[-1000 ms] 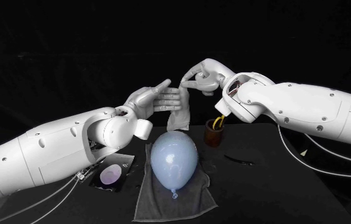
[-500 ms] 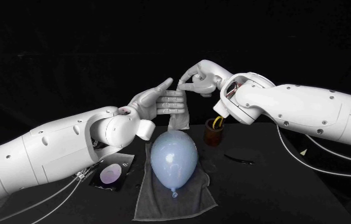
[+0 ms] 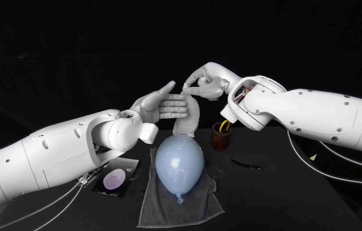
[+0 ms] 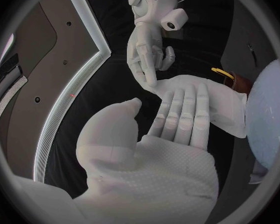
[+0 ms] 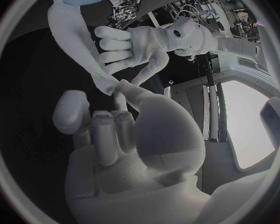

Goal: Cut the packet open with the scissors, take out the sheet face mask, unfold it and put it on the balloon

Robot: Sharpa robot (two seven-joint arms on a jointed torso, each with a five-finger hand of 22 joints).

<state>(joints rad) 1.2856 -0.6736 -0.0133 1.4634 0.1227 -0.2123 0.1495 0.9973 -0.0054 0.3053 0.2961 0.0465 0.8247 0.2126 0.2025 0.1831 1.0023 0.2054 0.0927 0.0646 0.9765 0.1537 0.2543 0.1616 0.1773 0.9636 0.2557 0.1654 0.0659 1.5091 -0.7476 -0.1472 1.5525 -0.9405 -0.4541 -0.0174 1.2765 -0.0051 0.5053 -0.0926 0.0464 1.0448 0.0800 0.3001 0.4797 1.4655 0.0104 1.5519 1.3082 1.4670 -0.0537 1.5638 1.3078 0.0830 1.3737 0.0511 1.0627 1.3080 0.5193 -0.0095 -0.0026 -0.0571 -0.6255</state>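
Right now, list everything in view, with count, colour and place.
sheet face mask: one, white, hanging above the balloon
balloon: one, pale blue, lying on the towel
towel: one, grey, on the table
packet: one, dark with pale oval, left of the towel
cup: one, brown, right of the balloon
scissors: one pair, yellow handles, in the cup
small item: one, dark, right of the towel
table: one, black
left robot hand: one, silver, fingers flat against the mask
right robot hand: one, silver, pinching the mask's top

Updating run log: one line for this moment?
mask: hanging above balloon | right hand: pinches its top | left hand: flat against it | balloon: on towel
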